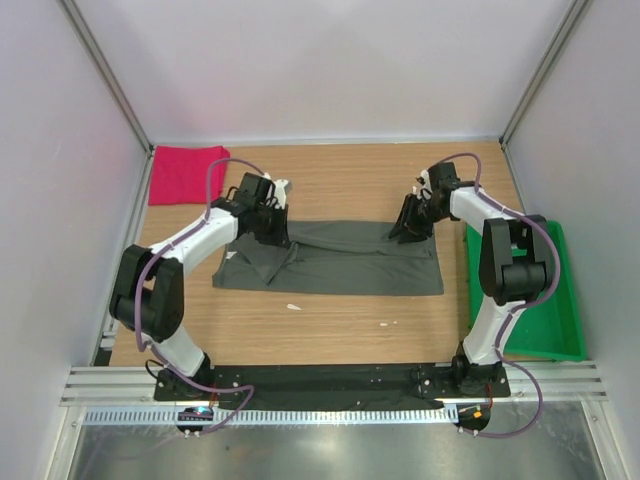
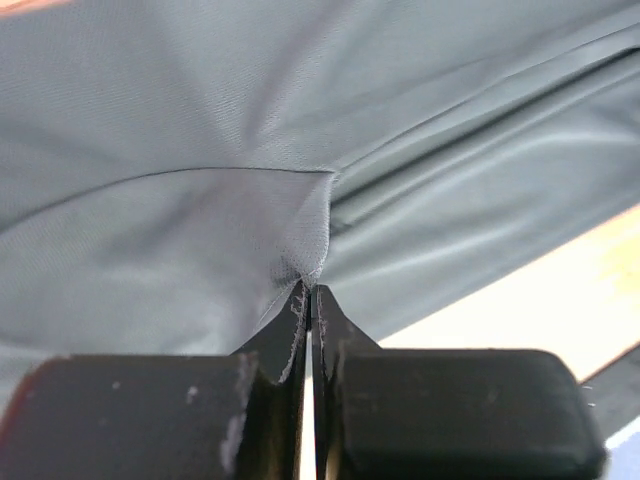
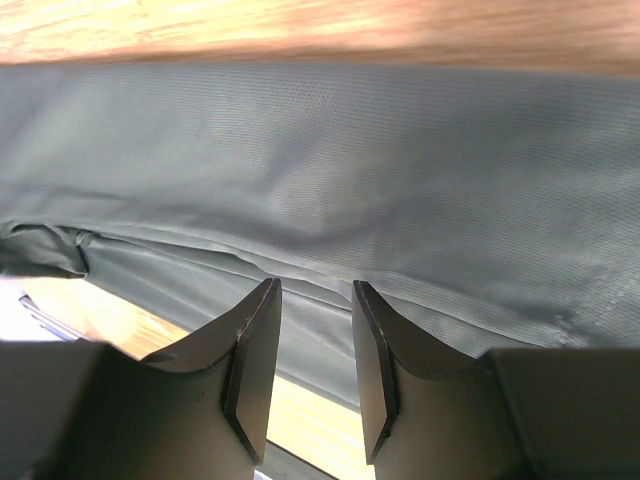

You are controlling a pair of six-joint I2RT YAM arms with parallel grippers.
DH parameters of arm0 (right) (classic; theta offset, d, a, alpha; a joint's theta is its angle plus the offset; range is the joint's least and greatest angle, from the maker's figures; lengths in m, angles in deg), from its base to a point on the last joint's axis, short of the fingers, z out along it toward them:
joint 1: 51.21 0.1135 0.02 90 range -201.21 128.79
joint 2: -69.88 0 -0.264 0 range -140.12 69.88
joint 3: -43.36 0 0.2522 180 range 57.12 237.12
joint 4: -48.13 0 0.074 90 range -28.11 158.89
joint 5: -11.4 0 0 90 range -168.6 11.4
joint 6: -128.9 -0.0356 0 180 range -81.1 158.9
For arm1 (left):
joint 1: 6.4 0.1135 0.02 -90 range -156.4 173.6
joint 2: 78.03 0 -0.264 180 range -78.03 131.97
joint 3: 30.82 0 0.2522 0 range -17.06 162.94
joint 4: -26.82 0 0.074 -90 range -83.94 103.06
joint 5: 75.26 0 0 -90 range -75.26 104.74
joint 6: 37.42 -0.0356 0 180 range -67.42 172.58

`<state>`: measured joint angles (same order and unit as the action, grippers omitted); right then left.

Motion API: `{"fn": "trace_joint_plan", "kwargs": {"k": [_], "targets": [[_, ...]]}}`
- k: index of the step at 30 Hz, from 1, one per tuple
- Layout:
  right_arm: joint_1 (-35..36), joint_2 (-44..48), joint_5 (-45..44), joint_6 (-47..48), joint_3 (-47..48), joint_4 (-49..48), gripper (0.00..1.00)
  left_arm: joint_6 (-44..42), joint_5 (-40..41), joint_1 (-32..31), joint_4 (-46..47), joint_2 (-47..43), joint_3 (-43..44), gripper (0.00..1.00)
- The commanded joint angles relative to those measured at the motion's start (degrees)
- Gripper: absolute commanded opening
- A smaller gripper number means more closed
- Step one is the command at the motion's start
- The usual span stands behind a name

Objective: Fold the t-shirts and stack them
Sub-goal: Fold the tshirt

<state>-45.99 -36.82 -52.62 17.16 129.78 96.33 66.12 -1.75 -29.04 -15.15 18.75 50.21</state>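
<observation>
Red shirt (image 1: 186, 173) lies in the bench's (image 1: 330, 330) far-left corner. My left end effector (image 2: 310, 292) is clenched on a pinch of the grey shirt (image 1: 340, 262), which lies folded lengthwise mid-bench. My right end effector (image 3: 315, 305) sits over that shirt's far-right edge, jaws parted, gripping nothing. Green tray (image 1: 568, 300) rests at right.

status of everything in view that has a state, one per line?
grey t-shirt: folded lengthwise, left end rumpled
red t-shirt: folded, far-left corner
left claw: shut on grey t-shirt
right claw: open over grey t-shirt's right end
green tray: upright, table's right side
</observation>
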Motion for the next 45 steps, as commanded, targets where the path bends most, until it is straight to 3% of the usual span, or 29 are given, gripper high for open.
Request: {"fn": "trace_joint_plan", "kwargs": {"k": [1,7,10,16,17,20,24,32,39,45], "targets": [[0.15,3.16,-1.37,-0.59,-0.94,-0.16,0.4,4.47,-0.65,-1.36,-0.79,-3.96,-0.91,0.0],[-0.2,3.16,-2.51,-0.94,-1.3,-0.16,0.4,6.23,-1.88,-2.5,-2.64,-3.96,-3.1,0.01],[-0.64,3.33,-4.26,-1.11,-1.03,0.37,0.4,6.41,-3.36,-2.94,-3.34,-3.26,-4.25,0.09],[-2.75,5.7,-8.21,-1.73,-1.82,1.24,0.4,3.86,-3.64,-3.21,-9.93,-1.06,-2.23,0.28],[-2.93,6.58,-9.53,-1.73,-1.91,1.33,0.4,3.77,-3.2,-3.21,-10.72,-2.19,-1.88,0.36],[-3.89,8.16,-11.81,-1.29,-2.61,2.04,0.4,4.21,-1.27,-2.68,-11.61,-4.39,0.05,0.47],[-6.88,8.79,-13.84,-0.5,-2.62,1.34,0.42,6.32,-2.14,1.7,-10.82,-6.68,2.6,0.49],[-8.55,1.5,-16.74,2.67,5.03,1.25,0.44,11.94,-4.95,17.35,-4.41,-3.26,2.52,0.5],[-8.82,-2.73,-18.68,3.28,9.42,2.39,0.44,12.47,-4.77,19.64,-3.79,2.28,5.86,0.51],[-8.99,-3.69,-18.15,2.58,8.99,1.86,0.43,15.37,-7.32,19.64,-0.8,3.33,2.7,0.44]]}}
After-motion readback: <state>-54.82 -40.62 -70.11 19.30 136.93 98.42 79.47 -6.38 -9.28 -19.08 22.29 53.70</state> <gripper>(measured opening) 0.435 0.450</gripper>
